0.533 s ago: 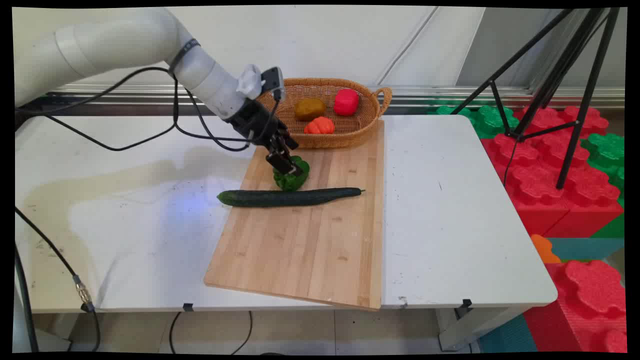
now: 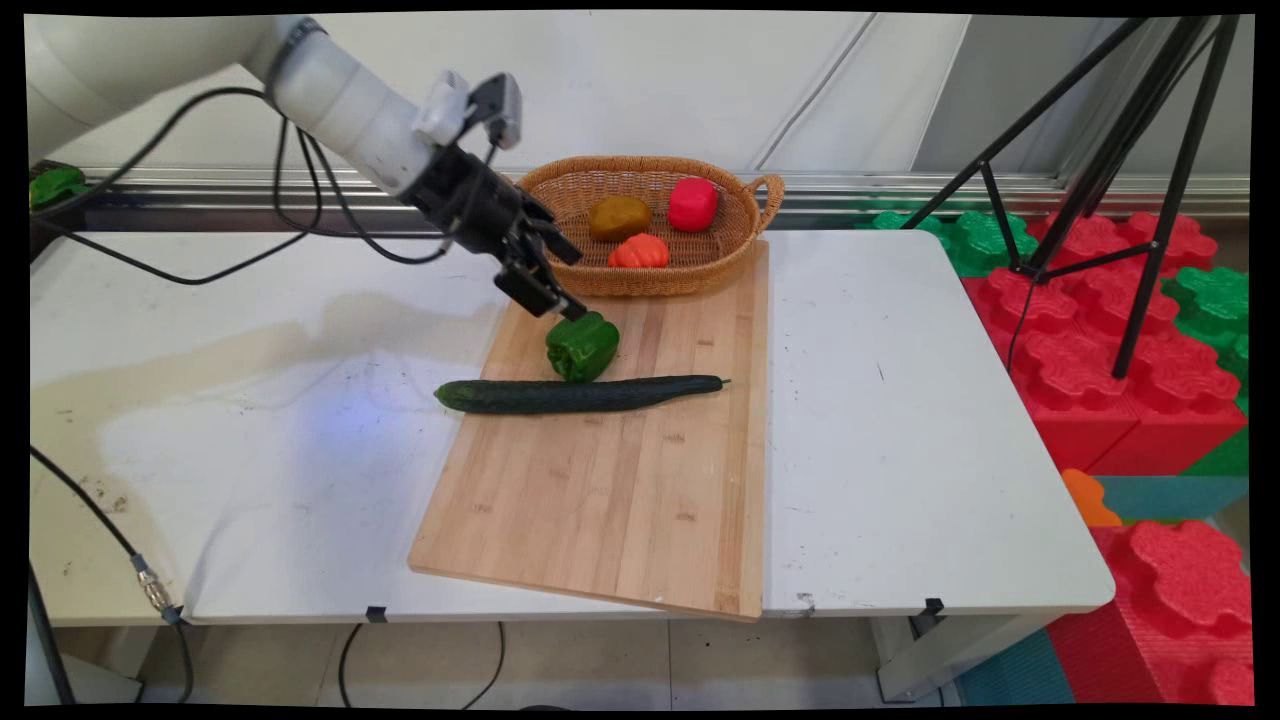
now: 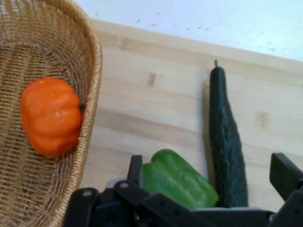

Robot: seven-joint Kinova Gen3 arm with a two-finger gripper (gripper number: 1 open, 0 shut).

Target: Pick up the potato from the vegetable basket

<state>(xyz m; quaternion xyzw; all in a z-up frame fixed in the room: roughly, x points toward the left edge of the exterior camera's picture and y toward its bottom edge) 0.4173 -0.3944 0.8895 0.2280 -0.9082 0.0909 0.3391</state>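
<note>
Jaws of the gripper (image 2: 548, 292) stand apart, just above the green pepper (image 2: 582, 346); a careless descent could roll it against the cucumber (image 2: 580, 393).

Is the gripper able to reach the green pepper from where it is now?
Probably yes. The gripper is open just above the green pepper, with nothing between them; the cucumber lies beside the pepper, toward the table's near side.

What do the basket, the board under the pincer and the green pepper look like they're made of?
Basket: woven wicker, matt tan, its weave plain in the hand view. Board: pale wood, probably bamboo, with glued strips and dark node marks, smooth finish. Green pepper: glossy and evenly coloured, likely a plastic replica, though a real one cannot be ruled out.
</note>
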